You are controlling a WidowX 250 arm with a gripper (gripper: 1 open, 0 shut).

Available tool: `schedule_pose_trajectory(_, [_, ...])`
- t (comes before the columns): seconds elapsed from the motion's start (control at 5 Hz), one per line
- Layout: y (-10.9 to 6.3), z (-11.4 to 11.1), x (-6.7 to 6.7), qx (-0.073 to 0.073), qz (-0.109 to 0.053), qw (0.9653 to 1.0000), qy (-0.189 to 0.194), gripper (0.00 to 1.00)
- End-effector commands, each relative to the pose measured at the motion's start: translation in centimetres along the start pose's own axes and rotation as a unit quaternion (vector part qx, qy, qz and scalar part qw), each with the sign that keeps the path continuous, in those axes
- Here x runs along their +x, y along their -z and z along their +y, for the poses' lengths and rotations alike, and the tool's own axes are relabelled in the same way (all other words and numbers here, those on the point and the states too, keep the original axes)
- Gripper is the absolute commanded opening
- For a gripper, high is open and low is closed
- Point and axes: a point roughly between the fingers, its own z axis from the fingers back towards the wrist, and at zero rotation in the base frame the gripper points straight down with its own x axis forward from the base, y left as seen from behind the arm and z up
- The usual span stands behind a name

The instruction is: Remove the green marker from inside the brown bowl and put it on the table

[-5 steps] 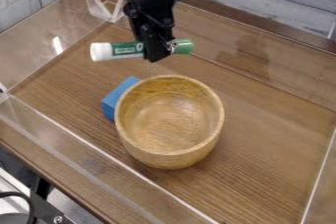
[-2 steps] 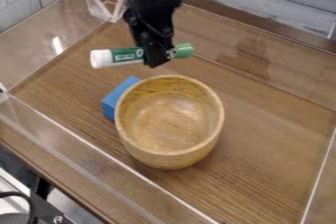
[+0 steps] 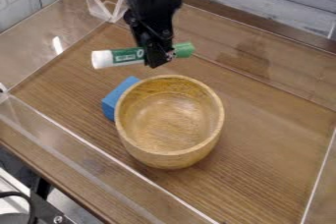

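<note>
While I watch from my end, the tool (image 3: 157, 58) is pointing almost straight down and is clenched on the green marker (image 3: 141, 55), gripping it around the middle. I see the marker lying roughly level across the fingers, its white end sticking out to the left and its green end to the right. It is out of the brown bowl (image 3: 170, 121) and is held up in the air, roughly above the bowl's far-left rim and the blue block; it does not touch the wood. The bowl stands upright near the middle of the desk, and I see a blue block (image 3: 118, 95) tucked against the bowl's left side.
</note>
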Motion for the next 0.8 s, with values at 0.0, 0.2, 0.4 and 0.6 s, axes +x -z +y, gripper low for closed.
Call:
schedule_pose_trajectory(0.0, [-1.3, 0.3, 0.6, 0.023, -0.026, 0.9993, 0.014, 0.0])
schedule_pose_trajectory(0.2, [-1.3, 0.3, 0.7, 0.026, -0.029, 0.999, 0.021, 0.0])
schedule_pose_trajectory(0.4, [-1.3, 0.2, 0.7, 0.028, -0.032, 0.9987, 0.029, 0.0])
schedule_pose_trajectory(0.6, [-1.2, 0.7, 1.8, 0.034, -0.04, 0.9985, 0.016, 1.0])
